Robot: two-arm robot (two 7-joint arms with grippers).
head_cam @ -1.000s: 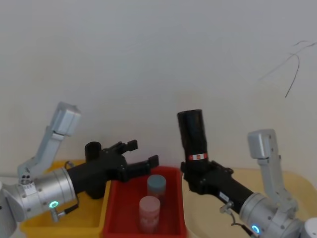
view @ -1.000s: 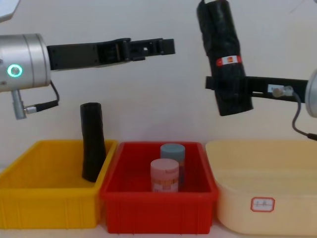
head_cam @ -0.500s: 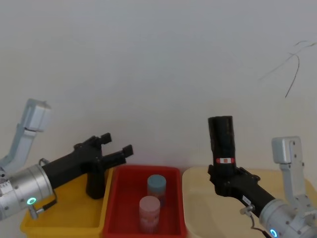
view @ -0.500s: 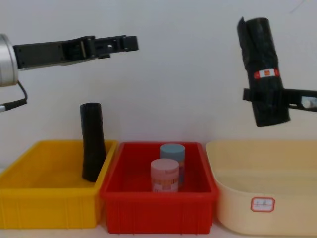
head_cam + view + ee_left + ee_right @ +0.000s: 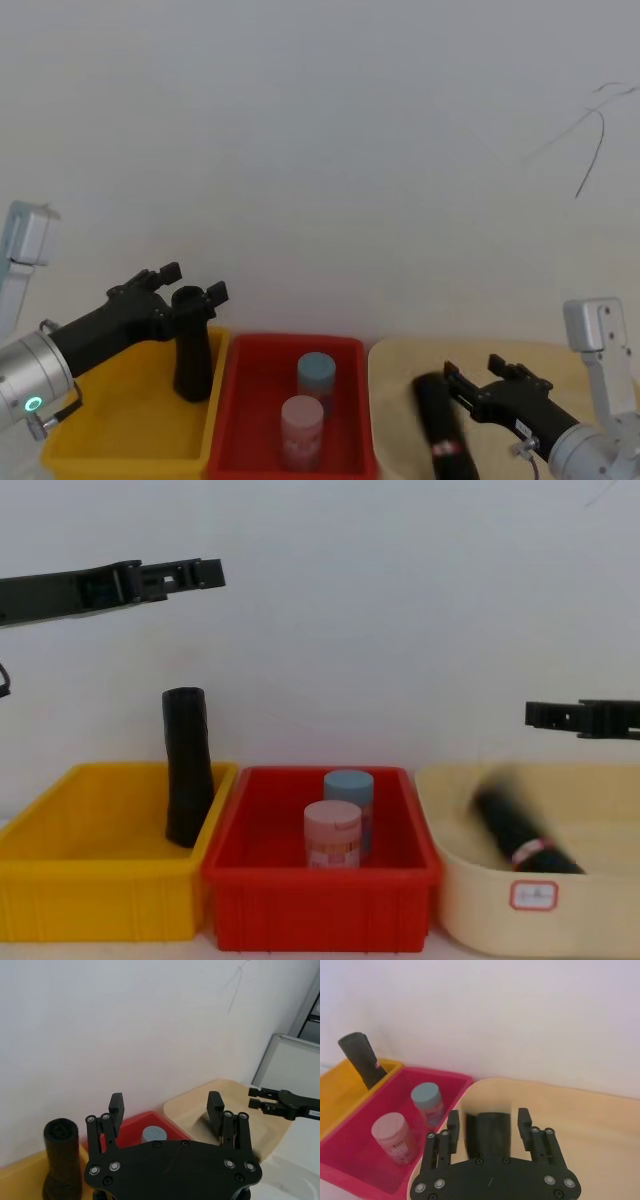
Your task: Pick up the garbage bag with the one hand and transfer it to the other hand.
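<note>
The garbage bag (image 5: 440, 432), a thick black roll with a red-and-white band, lies tilted and blurred inside the beige tub (image 5: 470, 905), also seen from the chest (image 5: 518, 832). My right gripper (image 5: 476, 372) hovers open just above it, and in its wrist view the bag (image 5: 487, 1131) sits below and between the spread fingers (image 5: 453, 1120), free of them. From the chest, that gripper (image 5: 548, 716) reaches in at the right edge above the tub. My left gripper (image 5: 195, 282) is open and holds nothing, high over the yellow bin (image 5: 95, 895) at the left (image 5: 185, 576).
A slim plain black roll (image 5: 187, 770) leans upright in the yellow bin's right corner. The red bin (image 5: 320, 895) in the middle holds a blue-lidded jar (image 5: 348, 785) and a pink jar (image 5: 332, 832). A white wall stands close behind.
My right gripper swung right and down over the beige tub and opened; the garbage bag left it and dropped into the tub. My left arm drew back to the left.
</note>
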